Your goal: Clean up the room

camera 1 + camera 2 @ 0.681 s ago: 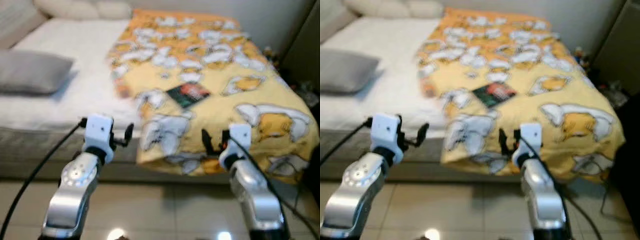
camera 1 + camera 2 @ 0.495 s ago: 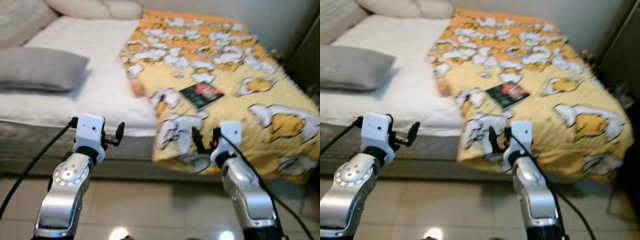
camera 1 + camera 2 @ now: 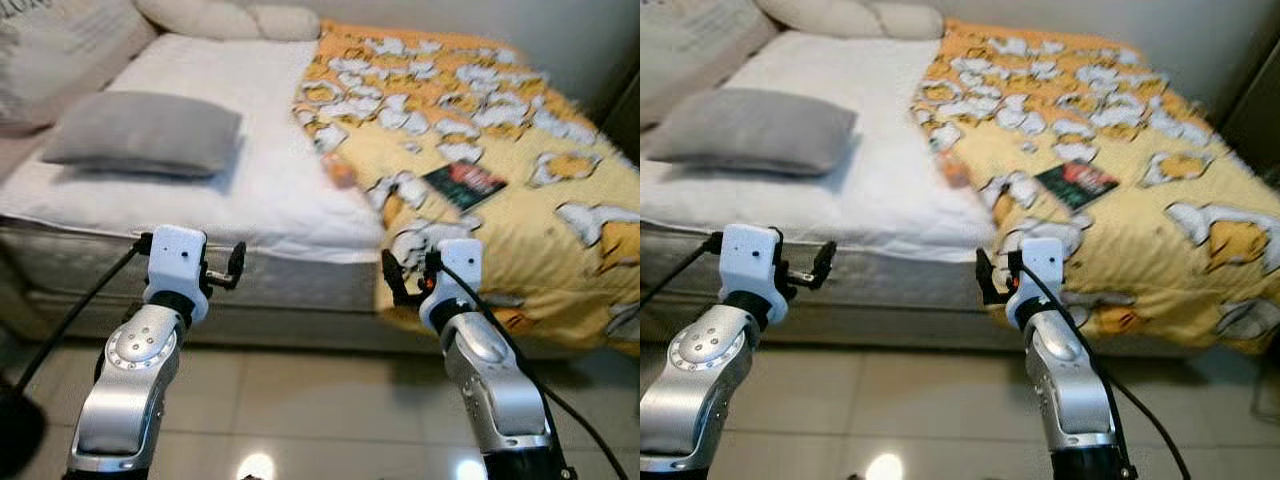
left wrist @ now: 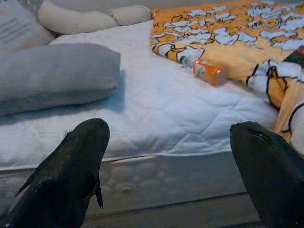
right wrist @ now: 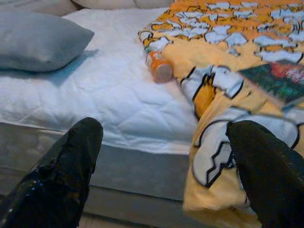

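The robot stands on the tiled floor (image 3: 300, 400) at the long side of the bed (image 3: 250, 200), both arms raised in front of it. The left gripper (image 4: 166, 171) and the right gripper (image 5: 164, 175) both hang spread wide, holding nothing, short of the mattress edge.

An orange bottle (image 4: 206, 72) lies on its side on the white sheet, right against the edge of the yellow blanket (image 3: 1120, 130), roughly midway along the bed and back from the near edge. It looks like a small plastic bottle, light and stiff, smooth and round, so it will likely roll if nudged; a hold across the middle of its body seems safest. A book (image 3: 1077, 184) lies flat on the blanket, nearer the right gripper. It is thin and stiff, and on soft cloth it may be awkward to get fingers under; one free edge is the place to take it.

A grey pillow (image 3: 145, 132) sits toward the head of the bed, with cream pillows (image 3: 225, 18) behind it. The blanket hangs over the near edge in folds just in front of the right gripper and may snag the fingers.
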`<state>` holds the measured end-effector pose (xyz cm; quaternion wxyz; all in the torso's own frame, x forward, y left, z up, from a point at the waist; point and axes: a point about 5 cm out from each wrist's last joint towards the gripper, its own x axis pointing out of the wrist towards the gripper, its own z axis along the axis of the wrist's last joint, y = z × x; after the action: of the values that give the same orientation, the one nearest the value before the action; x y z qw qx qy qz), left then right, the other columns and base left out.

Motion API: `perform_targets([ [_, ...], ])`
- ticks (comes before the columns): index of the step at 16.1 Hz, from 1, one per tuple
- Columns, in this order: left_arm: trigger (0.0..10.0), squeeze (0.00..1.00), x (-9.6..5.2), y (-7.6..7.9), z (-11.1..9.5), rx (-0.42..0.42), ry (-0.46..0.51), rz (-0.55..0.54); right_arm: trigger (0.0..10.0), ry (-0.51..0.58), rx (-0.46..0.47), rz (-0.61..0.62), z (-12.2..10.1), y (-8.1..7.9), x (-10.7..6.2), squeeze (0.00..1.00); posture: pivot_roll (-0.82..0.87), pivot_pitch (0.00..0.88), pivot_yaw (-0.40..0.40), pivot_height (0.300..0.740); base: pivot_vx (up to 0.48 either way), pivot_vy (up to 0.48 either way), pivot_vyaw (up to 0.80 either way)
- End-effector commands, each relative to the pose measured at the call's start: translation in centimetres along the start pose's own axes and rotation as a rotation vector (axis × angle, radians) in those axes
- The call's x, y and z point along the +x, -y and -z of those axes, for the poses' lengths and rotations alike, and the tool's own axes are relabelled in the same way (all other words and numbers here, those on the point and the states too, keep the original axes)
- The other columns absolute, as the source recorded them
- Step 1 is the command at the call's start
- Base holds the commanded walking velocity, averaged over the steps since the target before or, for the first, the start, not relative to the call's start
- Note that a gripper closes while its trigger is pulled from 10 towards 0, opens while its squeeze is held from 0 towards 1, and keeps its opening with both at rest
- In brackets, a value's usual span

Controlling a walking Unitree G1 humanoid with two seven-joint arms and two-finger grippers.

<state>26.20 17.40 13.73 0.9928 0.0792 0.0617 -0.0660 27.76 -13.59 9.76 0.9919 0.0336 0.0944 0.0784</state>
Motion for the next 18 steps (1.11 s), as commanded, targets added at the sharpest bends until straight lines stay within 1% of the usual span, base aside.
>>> perform_targets([
  [1, 10.0, 0.0, 0.1, 0.4, -0.3, 0.003, 0.01, 0.018, 10.0, 0.004, 0.01, 0.022, -0.1, 0.5, -0.1, 0.0, -0.01, 0.0, -0.024, 0.74, 0.0, 0.48, 0.0],
  [4, 10.0, 0.0, 0.0, 0.2, -0.3, 0.004, 0.011, 0.013, 10.0, 0.003, 0.016, 0.019, 0.0, 0.4, -0.1, 0.0, 0.0, 0.0, -0.024, 0.74, 0.0, 0.48, 0.0],
  [5, 10.0, 0.0, -0.1, 0.2, -0.3, -0.012, 0.017, 0.006, 10.0, 0.004, 0.018, 0.017, -0.1, 0.3, 0.0, 0.0, 0.0, 0.0, -0.024, 0.74, 0.0, 0.368, 0.0],
  [7, 10.0, 0.0, -0.1, 0.3, -0.8, -0.039, 0.034, 0.01, 10.0, 0.006, 0.026, 0.011, -0.1, 0.3, 0.0, 0.0, 0.0, 0.0, -0.025, 0.74, 0.0, 0.0, 0.0],
  [8, 10.0, 0.0, 0.0, 0.2, -0.6, -0.02, 0.021, 0.002, 10.0, 0.007, 0.036, -0.001, -0.1, 0.2, 0.0, 0.0, 0.0, 0.0, -0.026, 0.74, 0.0, 0.0, 0.0],
  [10, 10.0, 0.0, 0.0, 0.0, -0.5, -0.029, 0.021, -0.009, 10.0, 0.007, 0.043, -0.026, -0.2, -0.1, 0.0, 0.0, 0.0, 0.0, -0.028, 0.74, 0.0, 0.0, 0.0],
  [11, 10.0, 0.0, 0.0, -0.1, -0.6, -0.02, 0.026, -0.007, 10.0, 0.007, 0.047, -0.029, -0.2, -0.1, 0.0, 0.0, 0.0, 0.0, -0.029, 0.74, 0.315, 0.0, 0.0],
  [13, 10.0, 0.0, -0.1, -0.1, -0.6, -0.018, 0.025, -0.006, 10.0, -0.006, -0.006, -0.065, -0.2, -0.4, 0.1, 0.0, 0.0, 0.0, -0.032, 0.74, 0.36, 0.0, 0.0],
  [15, 10.0, 0.0, -0.1, 0.0, -0.6, -0.016, 0.024, -0.006, 10.0, -0.011, -0.021, -0.085, -0.2, -0.6, 0.2, 0.0, 0.0, 0.0, -0.034, 0.74, 0.362, 0.0, 0.8],
  [16, 10.0, 0.0, 0.0, 0.0, -0.6, -0.015, 0.023, -0.005, 10.0, -0.01, -0.021, -0.089, -0.2, -0.7, 0.2, 0.0, 0.01, 0.0, -0.035, 0.74, 0.36, 0.0, 0.8],
  [17, 10.0, 0.0, 0.0, 0.0, -0.6, -0.014, 0.023, -0.005, 10.0, -0.003, 0.021, -0.08, -0.2, -0.6, 0.3, 0.0, 0.01, 0.0, -0.036, 0.74, 0.364, 0.0, 0.0],
  [18, 10.0, 0.0, 0.0, 0.0, -0.6, -0.013, 0.023, -0.005, 10.0, -0.003, 0.029, -0.073, -0.3, -0.5, 0.3, 0.0, 0.01, 0.0, -0.037, 0.74, 0.36, 0.0, 0.0],
])
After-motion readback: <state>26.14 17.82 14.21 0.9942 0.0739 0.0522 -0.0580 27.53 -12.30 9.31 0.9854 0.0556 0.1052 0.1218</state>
